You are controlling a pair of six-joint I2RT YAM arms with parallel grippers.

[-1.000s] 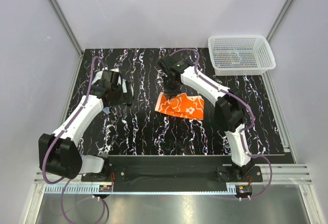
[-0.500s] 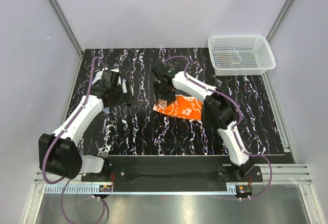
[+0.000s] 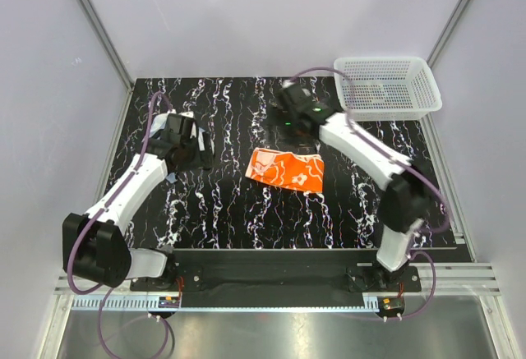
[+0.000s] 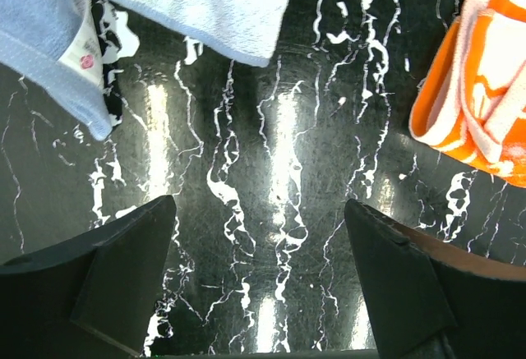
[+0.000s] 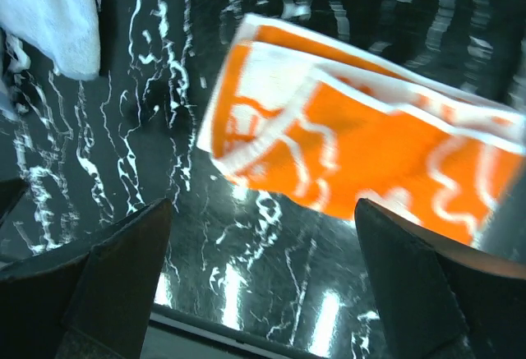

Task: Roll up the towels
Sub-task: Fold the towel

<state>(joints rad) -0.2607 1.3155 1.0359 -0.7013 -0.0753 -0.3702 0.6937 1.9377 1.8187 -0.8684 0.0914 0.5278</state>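
Observation:
The orange towel [image 3: 286, 168] with its white print lies folded flat on the black marbled table [image 3: 246, 211]; in the right wrist view the orange towel [image 5: 370, 149] has one edge doubled over. My right gripper [image 3: 289, 122] hovers just beyond its far edge, and the right gripper [image 5: 263, 204] stands open and empty over bare table. The pale blue towel [image 4: 189, 6] lies mostly under my left arm; only parts of the blue towel [image 3: 169, 177] show from above, around the gripper. My left gripper [image 3: 187, 150] is over it, and the left gripper [image 4: 259, 207] is open with nothing between its fingers.
A white mesh basket [image 3: 386, 88] stands at the table's far right corner. Grey walls and aluminium posts enclose the table on three sides. The orange towel [image 4: 485, 96] shows to the right of the left gripper.
My right gripper opened, let go of the orange towel's left end and pulled away toward the far right. The towel stayed flat. The left arm hardly moved.

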